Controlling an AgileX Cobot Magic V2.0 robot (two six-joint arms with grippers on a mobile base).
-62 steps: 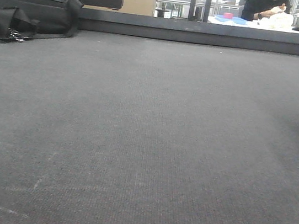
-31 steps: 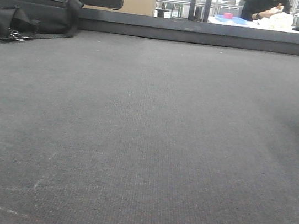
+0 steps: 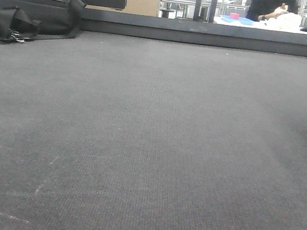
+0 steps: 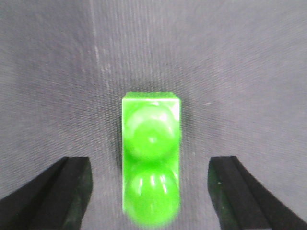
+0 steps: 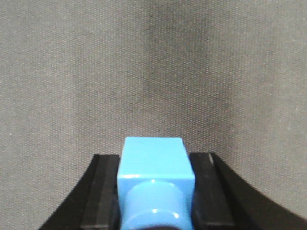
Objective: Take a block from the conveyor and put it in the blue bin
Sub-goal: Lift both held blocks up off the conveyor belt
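Left gripper (image 4: 149,167): 2 fingers spread wide apart. Right gripper (image 5: 154,165): 2 fingers clamped against blue block (image 5: 152,151) sides.

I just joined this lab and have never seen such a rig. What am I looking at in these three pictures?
A two-armed robot works at a conveyor, a grey woven belt. The wide picture looks forward across the belt; a black bag sits at the far left. The other two pictures come from cameras on the two wrists. The left gripper is open, with a green block lying on the belt between its black fingers. The right gripper is shut on a blue block.
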